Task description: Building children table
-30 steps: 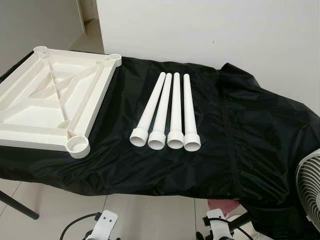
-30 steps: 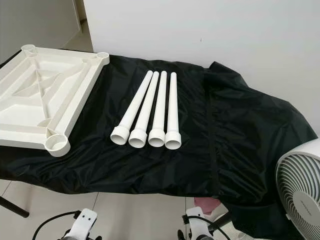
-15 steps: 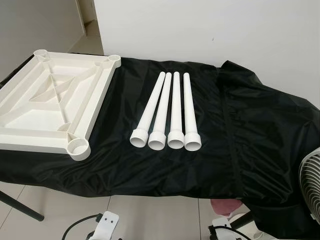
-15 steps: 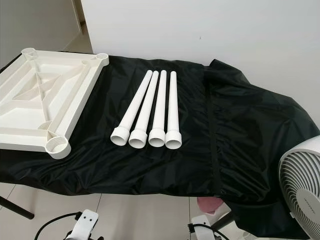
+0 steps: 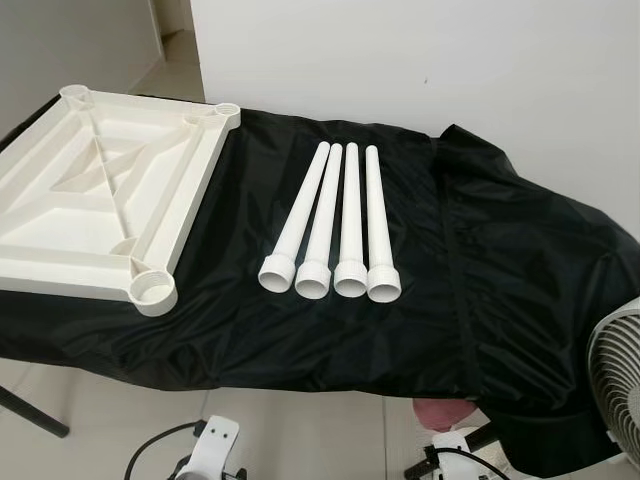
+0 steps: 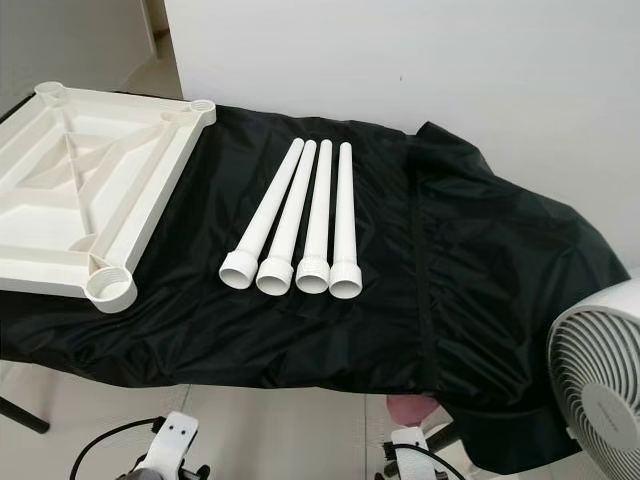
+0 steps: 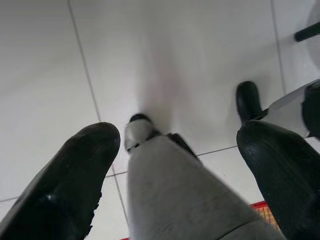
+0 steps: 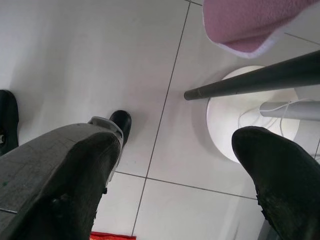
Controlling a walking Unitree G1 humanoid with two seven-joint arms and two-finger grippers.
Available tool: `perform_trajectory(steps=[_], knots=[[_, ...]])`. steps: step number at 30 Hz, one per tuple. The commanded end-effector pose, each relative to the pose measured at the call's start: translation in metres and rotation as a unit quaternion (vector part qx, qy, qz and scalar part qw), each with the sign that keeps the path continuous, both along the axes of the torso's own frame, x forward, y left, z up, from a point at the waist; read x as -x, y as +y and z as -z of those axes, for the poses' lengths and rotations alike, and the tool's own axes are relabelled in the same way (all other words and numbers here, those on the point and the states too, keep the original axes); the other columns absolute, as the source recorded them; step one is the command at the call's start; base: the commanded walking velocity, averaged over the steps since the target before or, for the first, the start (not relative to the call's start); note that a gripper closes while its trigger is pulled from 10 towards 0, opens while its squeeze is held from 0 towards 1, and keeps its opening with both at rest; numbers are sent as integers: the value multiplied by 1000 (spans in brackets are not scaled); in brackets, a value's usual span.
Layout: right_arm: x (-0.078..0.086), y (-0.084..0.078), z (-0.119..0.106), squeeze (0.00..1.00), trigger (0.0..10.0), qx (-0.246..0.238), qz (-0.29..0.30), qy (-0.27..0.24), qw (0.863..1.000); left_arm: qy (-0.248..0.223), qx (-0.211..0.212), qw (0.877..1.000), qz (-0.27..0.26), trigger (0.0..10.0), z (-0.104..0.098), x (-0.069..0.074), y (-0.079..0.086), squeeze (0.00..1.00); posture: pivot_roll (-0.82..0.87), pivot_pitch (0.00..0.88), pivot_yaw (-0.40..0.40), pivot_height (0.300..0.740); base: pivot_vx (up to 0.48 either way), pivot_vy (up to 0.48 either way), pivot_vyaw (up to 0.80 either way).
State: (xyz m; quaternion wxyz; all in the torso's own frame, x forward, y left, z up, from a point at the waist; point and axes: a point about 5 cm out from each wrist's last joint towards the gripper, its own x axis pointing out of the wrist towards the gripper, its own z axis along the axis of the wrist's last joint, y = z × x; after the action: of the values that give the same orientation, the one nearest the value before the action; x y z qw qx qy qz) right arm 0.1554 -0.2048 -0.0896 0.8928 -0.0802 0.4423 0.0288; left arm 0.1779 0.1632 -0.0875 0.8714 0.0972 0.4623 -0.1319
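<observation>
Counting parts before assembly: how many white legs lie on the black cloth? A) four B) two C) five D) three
A: four legs lie side by side on the black cloth, wide ends toward the robot, beside the upturned tabletop.

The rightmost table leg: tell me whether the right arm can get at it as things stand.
Probably yes. The rightmost table leg lies bare on the black cloth, nothing on or over it. But the right gripper hangs open, low over the floor, so the arm must first rise.
</observation>
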Motion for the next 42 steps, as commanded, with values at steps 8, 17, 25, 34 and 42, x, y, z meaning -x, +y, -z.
perform_trajectory(steps=[8,17,25,34,42], knots=[[-10,6,-3,0,10000,-13,-2,-13,1000,11,-2,1000,6,10000,2,4,-1,0,16,0,-72,740,0,0,0],[2,5,2,0,10000,-11,8,-1,1000,13,-10,1000,6,10000,4,7,0,0,2,0,-65,740,0,0,0],[9,6,5,0,10000,-4,2,13,1000,21,-14,1000,7,10000,6,11,0,0,-6,0,-52,740,0,0,0],[10,13,6,0,10000,-6,-5,17,1000,26,-19,999,16,10000,7,15,-2,0,-5,0,-49,740,0,202,0],[15,17,9,0,10000,-6,-11,25,1000,37,-26,999,16,10000,10,22,-1,0,-1,0,-52,740,0,346,0]])
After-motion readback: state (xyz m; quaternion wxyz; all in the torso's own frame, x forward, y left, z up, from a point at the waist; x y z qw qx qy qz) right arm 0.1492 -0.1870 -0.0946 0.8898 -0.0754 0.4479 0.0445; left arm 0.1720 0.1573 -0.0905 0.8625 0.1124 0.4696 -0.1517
